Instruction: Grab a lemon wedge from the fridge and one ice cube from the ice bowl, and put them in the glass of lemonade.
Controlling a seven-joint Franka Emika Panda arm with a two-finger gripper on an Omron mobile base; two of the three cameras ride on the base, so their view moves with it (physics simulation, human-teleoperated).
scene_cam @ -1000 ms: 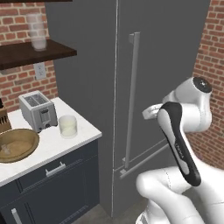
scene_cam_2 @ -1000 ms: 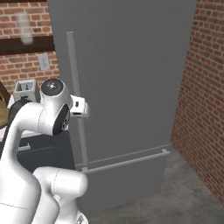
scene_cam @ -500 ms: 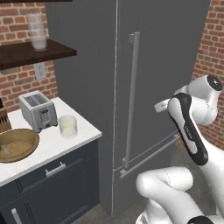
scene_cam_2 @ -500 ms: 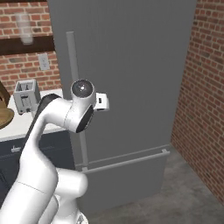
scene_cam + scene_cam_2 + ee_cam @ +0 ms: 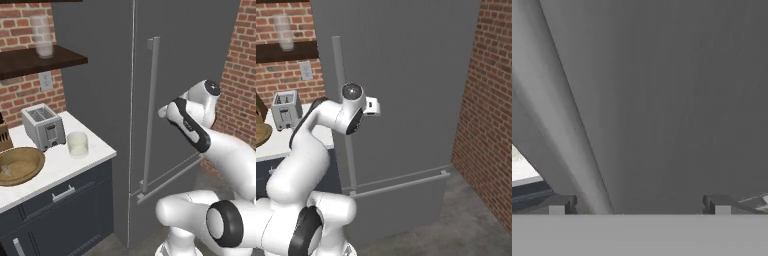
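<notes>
In front of the shut fridge point(image 5: 190, 55), the hand point(image 5: 639, 206) faces the door with fingers spread wide, holding nothing; in the hand view the handle point(image 5: 562, 125) runs as a long bar from 11 to 6 o'clock, its lower end left of centre in the gap between the fingertips. On the tabletop point(image 5: 97, 150) at 9 o'clock from the fridge sit the glass point(image 5: 78, 144) and ice bowl point(image 5: 20, 166); the lemon wedge is presumably behind the door. No readable labels or writing.

White glossy arm point(image 5: 220, 150), rounded link shells, dark grey/black joint bands and round end caps. Small dark fingers point(image 5: 559, 205), blocky, square-tipped.
</notes>
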